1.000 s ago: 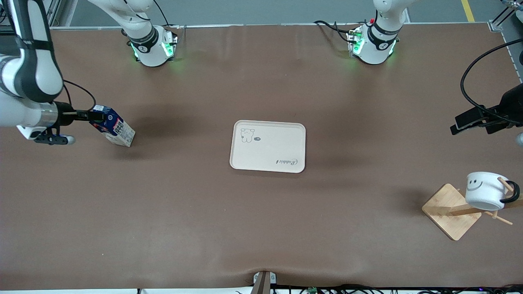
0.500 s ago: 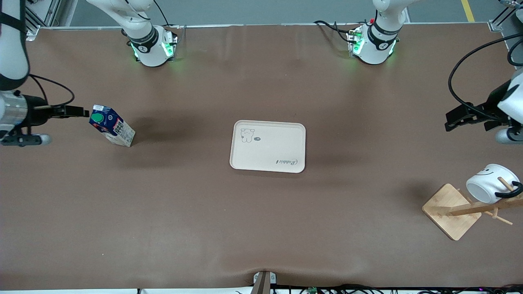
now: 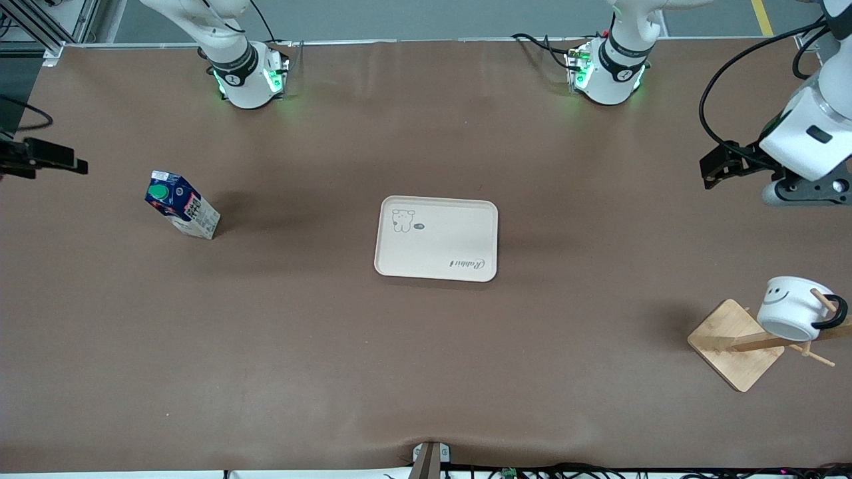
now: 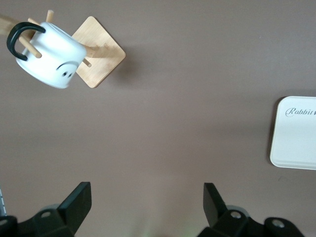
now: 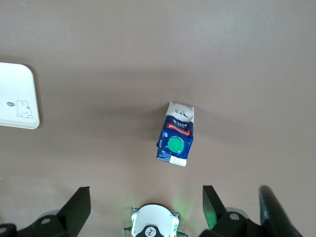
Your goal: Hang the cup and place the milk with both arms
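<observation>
"Rabbit" lettering on tray (image 3: 436, 238)

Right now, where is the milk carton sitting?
The milk stands upright on the bare table toward the right arm's end, well apart from the tray, with the right claw open and clear of it.

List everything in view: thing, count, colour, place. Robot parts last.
milk carton: one, blue, red and white with a green cap, upright on the table toward the right arm's end.
tray: one, cream, mid-table.
mug: one, white with a black handle, hanging on the rack.
rack: one, wooden, toward the left arm's end.
table: one, brown.
right gripper: one, black, fingers open, beside the carton, at the table's edge.
left gripper: one, black, fingers open, over bare table.
</observation>
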Controlling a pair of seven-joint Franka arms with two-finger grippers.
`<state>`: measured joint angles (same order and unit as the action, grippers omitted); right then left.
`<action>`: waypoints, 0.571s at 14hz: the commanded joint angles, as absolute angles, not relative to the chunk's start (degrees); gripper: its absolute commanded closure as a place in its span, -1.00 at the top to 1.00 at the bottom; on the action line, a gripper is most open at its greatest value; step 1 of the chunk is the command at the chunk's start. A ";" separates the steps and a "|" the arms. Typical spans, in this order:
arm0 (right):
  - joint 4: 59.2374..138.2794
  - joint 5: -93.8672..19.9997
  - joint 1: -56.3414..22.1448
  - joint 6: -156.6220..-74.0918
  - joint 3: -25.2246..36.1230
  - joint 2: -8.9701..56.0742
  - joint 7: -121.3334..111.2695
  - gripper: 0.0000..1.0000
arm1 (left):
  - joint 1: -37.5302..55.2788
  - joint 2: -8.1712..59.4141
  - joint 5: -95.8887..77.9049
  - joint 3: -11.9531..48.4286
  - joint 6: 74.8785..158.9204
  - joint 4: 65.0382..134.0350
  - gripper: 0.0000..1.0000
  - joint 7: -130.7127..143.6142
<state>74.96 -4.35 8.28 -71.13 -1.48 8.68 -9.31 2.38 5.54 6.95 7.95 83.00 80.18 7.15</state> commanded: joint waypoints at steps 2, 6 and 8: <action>72.51 -3.08 1.51 -67.87 -1.41 4.14 -0.33 1.00 | 4.48 -2.97 4.48 4.31 89.46 91.74 1.00 6.50; 74.08 -3.16 1.58 -65.48 -1.14 0.27 8.35 1.00 | 4.13 -6.85 2.99 4.31 92.81 96.06 1.00 5.89; 78.64 -2.99 2.02 -66.70 -0.88 -1.84 8.44 1.00 | 3.96 -7.55 1.94 4.13 92.72 96.33 1.00 5.63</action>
<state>73.44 -3.71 1.17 -65.49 -0.95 0.74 7.53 3.74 -5.15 3.48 4.92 91.27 93.91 6.73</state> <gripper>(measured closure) 0.000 0.000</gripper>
